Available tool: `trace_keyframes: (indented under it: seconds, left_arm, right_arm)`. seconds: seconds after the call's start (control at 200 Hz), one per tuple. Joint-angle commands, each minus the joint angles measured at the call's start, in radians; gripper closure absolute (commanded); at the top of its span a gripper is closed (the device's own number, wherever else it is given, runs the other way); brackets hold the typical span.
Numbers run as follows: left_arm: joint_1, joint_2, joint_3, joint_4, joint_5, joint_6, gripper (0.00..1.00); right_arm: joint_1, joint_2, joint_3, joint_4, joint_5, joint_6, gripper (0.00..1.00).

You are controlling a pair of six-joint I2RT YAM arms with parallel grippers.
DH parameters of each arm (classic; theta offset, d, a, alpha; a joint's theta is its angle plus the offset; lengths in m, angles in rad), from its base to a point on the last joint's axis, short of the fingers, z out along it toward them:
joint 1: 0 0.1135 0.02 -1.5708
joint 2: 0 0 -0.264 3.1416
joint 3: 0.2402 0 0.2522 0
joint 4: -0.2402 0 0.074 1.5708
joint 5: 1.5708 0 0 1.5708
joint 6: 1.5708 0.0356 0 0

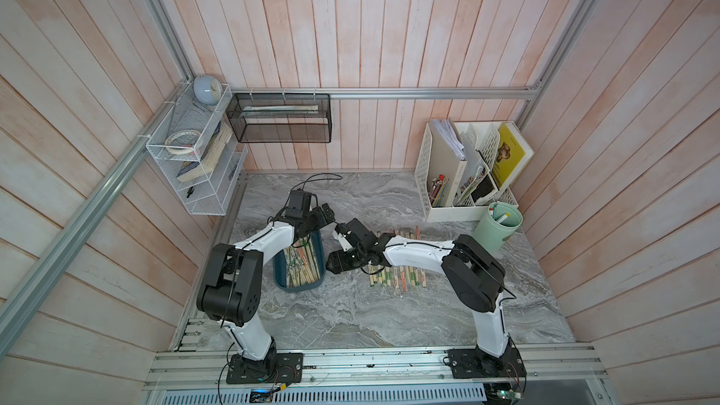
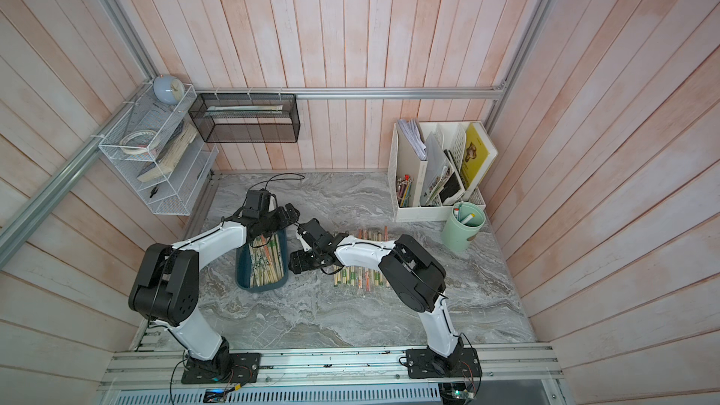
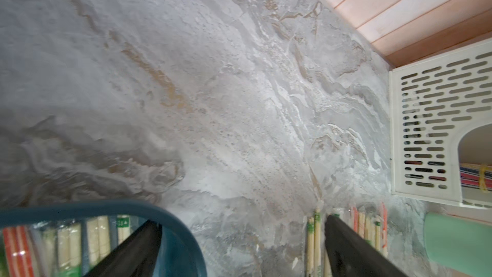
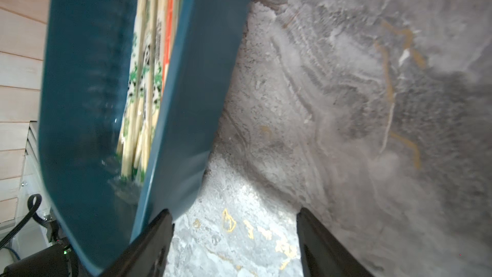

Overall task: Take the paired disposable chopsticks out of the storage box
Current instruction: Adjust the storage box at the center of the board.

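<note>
**Task item.** The paired disposable chopsticks [image 1: 302,266] lie heaped lengthwise in the storage box [image 1: 279,272], sleeves overlapping, with green, black and red print showing. A good many remain inside. A row of pairs [image 1: 393,278] lies side by side on the table [image 1: 350,313], out beyond the box's long wall on the right arm's side, partly hidden under that arm.

**Tools.** Left gripper [image 3: 241,221]: jaws spread wide, nothing between them. It hangs over the box's far end. In the left wrist view one finger overlaps the box's corner and the other overlaps the ends of the row. Right gripper [image 4: 234,211]: jaws apart and empty, just beside the box's long wall on the row side. One finger is at the rim and the other over bare table. I cannot tell whether that finger touches the wall.

**Step in hand (judgement).** Reach in for another pair. Neither gripper is over the heap's middle yet.

**How to do it well.**
- Shift inward from the rim first.
- Set the jaws across the sticks, not along them.
- Pick a top-lying pair, since the sleeves look slippery and are interleaved.
- Close near mid-length so it lifts level.
- Rise clear of the wall before travelling.
- The two wrists are near each other at the box's far corner, so move one arm at a time.
</note>
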Motion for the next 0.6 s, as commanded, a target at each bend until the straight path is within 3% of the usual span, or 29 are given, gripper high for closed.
trace_keyframes:
  seconds: [0.0,0.28,0.595]
  left_arm:
    - [-0.040,0.033,0.041,0.042,0.057,-0.009,0.00]
    - [-0.100,0.021,0.021,0.074,0.085,-0.049,0.00]
    - [-0.035,-0.164,0.014,-0.097,-0.054,0.042,0.00]
  right_arm:
    - [0.016,-0.007,0.002,0.005,-0.001,-0.025,0.24]
    - [0.020,-0.114,-0.098,0.014,0.074,-0.041,0.24]
    - [-0.009,-0.355,-0.321,0.010,0.166,-0.035,0.24]
